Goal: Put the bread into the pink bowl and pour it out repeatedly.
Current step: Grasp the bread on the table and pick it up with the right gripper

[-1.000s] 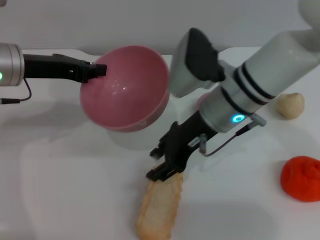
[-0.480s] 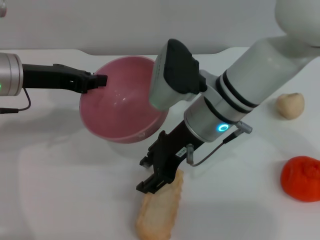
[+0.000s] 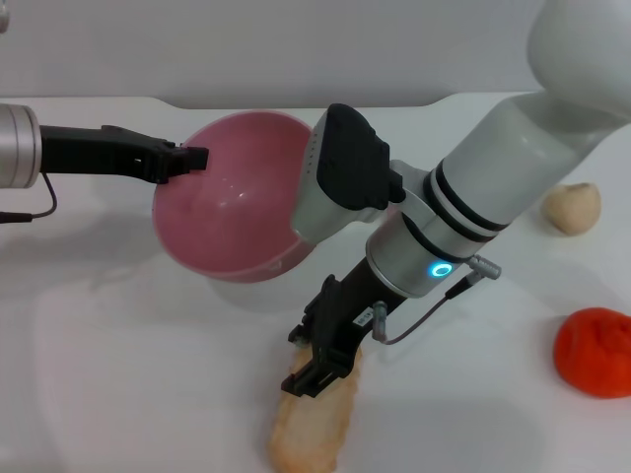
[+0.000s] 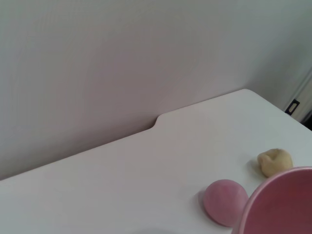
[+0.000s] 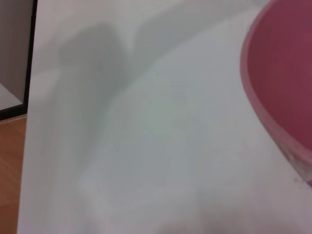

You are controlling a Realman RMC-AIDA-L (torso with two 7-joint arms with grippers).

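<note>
Your left hand (image 3: 192, 158) was clenched on the rim of the pink bowl (image 3: 237, 197), holding it tilted above the tabletop (image 3: 118, 374), while your right hand (image 3: 320, 367) pressed down on the near-lying bread (image 3: 311, 429), its grip impossible to tell.

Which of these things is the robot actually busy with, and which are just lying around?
In use: pink bowl, held tilted by the left gripper; bread, lying on the table with the right gripper at it.
Lying about: tan lump; red-orange lump; small pink dome.
</note>
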